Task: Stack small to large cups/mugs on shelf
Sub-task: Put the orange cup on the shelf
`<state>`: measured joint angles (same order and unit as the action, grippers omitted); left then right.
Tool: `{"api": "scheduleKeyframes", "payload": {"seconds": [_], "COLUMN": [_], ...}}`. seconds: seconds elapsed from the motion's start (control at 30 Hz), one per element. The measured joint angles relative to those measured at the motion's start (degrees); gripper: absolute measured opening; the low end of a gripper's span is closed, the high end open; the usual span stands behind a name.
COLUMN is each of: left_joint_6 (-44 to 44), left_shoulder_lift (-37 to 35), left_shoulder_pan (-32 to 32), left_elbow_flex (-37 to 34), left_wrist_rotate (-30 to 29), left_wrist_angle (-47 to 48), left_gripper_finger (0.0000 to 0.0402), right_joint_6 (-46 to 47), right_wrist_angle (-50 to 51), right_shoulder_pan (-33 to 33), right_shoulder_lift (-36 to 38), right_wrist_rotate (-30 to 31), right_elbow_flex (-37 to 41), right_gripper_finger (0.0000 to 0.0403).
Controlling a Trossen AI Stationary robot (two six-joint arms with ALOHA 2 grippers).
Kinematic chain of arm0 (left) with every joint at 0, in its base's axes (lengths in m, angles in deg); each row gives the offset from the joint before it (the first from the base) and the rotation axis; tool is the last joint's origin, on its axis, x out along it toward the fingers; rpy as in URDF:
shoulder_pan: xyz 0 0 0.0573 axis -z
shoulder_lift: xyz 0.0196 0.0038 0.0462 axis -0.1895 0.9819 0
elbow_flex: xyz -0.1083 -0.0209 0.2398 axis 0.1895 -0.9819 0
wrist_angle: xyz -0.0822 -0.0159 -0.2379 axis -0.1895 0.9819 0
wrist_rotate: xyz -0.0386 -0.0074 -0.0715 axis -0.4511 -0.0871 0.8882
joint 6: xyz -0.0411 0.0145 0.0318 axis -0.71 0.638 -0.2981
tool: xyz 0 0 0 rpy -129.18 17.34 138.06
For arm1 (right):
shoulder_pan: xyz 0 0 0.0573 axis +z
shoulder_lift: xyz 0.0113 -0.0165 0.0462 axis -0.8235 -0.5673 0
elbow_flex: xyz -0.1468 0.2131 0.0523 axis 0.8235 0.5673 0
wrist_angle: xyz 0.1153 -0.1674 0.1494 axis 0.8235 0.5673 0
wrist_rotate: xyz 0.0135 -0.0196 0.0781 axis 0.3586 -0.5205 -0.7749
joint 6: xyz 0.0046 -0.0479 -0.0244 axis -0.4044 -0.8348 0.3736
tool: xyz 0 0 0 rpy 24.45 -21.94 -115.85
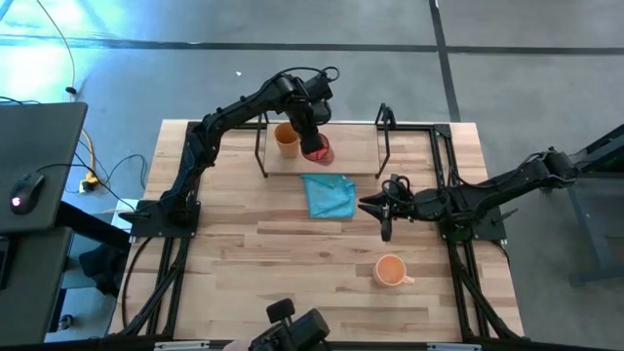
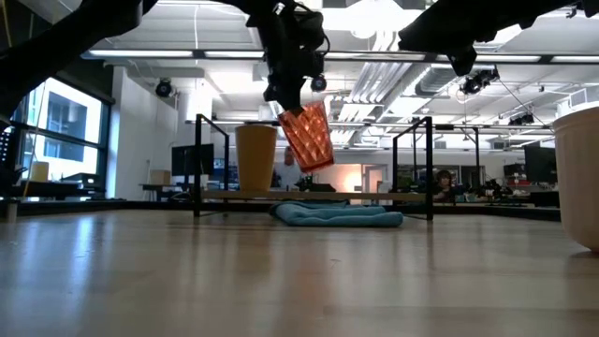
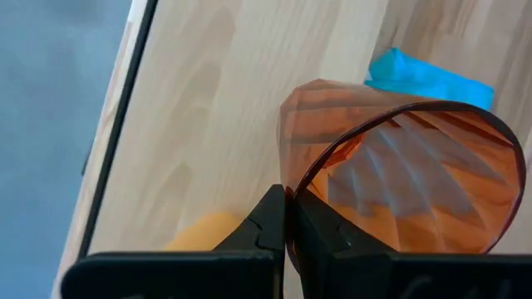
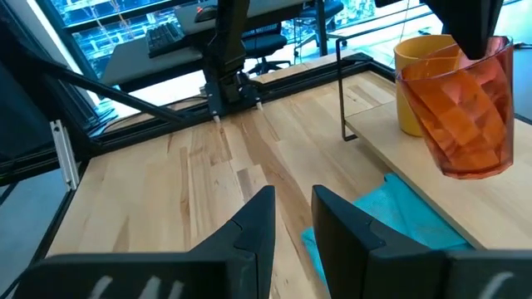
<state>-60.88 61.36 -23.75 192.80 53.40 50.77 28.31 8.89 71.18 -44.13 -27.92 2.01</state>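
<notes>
The dark red ribbed cup (image 2: 307,136) hangs tilted in my left gripper (image 1: 310,132) above the shelf (image 1: 356,146), clear of its board. Right beside it, the mustard-tan tumbler (image 1: 286,139) stands upright on the shelf board. The bright orange mug (image 1: 390,270) stands on the table toward the near right, touched by nothing. My right gripper (image 1: 383,210) hovers open over the table just right of a blue cloth, holding nothing. In the right wrist view the red cup (image 4: 465,108) shows in front of the tumbler (image 4: 420,83). My left gripper (image 3: 287,195) pinches the red cup's wall at the rim (image 3: 293,184), one finger (image 3: 320,232) inside the cup and one finger (image 3: 268,218) outside. The fingers come from above, pointing down. The cup is lifted clear and hangs tilted below them, its base swung toward the table's right.
A crumpled blue cloth (image 1: 329,195) lies on the table just in front of the shelf. The shelf's black upright posts (image 1: 383,136) stand at its ends. Bare tabletop (image 1: 253,263) lies across the near half. A desk with a mouse (image 1: 24,185) sits left of the table.
</notes>
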Motion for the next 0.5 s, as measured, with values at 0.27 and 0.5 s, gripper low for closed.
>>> {"api": "scheduleKeyframes", "payload": {"seconds": [0.27, 0.5], "left_joint_6": [3.4, 6.2], "left_shoulder_lift": [0.0, 0.0], "left_shoulder_pan": [1.2, 1.4], "left_elbow_flex": [0.0, 0.0], "left_wrist_rotate": [-3.0, -4.5], "left_wrist_angle": [0.8, 0.8], "left_gripper_finger": [0.0000, 0.0000], "right_joint_6": [0.0, 1.4], "right_wrist_angle": [-0.1, -0.3], "right_shoulder_pan": [-1.3, -1.5], "right_shoulder_lift": [0.0, 0.0], "right_wrist_rotate": [-0.4, -0.8], "right_elbow_flex": [0.0, 0.0], "right_gripper_finger": [0.0071, 0.0071]}}
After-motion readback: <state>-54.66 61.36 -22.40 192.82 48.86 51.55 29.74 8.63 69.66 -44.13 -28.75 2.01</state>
